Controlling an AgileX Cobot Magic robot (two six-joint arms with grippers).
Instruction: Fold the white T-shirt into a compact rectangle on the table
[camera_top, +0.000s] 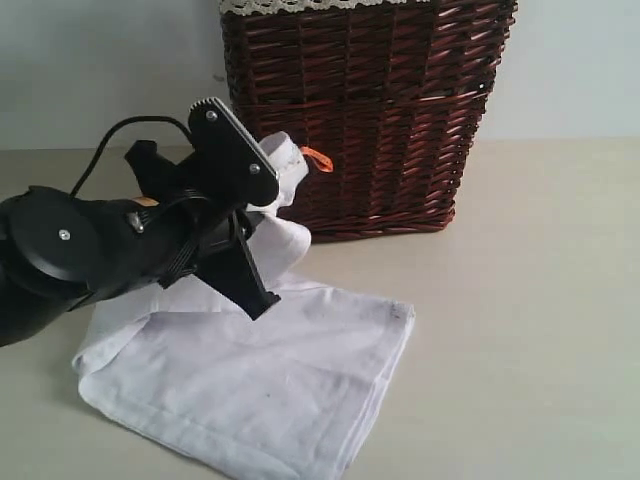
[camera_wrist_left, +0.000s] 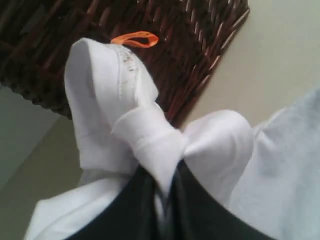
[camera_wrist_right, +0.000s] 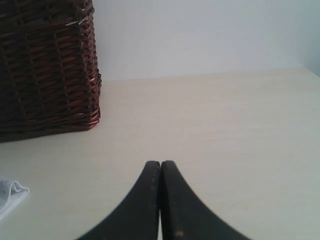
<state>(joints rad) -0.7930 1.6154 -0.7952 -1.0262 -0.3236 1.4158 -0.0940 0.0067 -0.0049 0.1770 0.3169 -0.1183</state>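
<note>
The white T-shirt (camera_top: 260, 370) lies partly folded on the pale beige table (camera_top: 520, 300), in front of the wicker basket. Its collar end is lifted off the table, and the small orange tag (camera_top: 317, 158) shows near the top. My left gripper (camera_wrist_left: 162, 187) is shut on a bunched fold of the white T-shirt (camera_wrist_left: 115, 105), cloth pinched between its black fingers (camera_wrist_left: 197, 210). In the exterior view the left arm (camera_top: 150, 240) covers the lifted part. My right gripper (camera_wrist_right: 160, 167) hovers shut over bare table, holding nothing; a shirt corner (camera_wrist_right: 10, 195) shows at that view's edge.
A tall dark wicker basket (camera_top: 370, 110) with white lace trim stands at the back, just behind the lifted cloth. The pale grey-blue wall (camera_top: 100, 60) runs behind it. Bare table stretches to the right of the shirt (camera_top: 530, 380).
</note>
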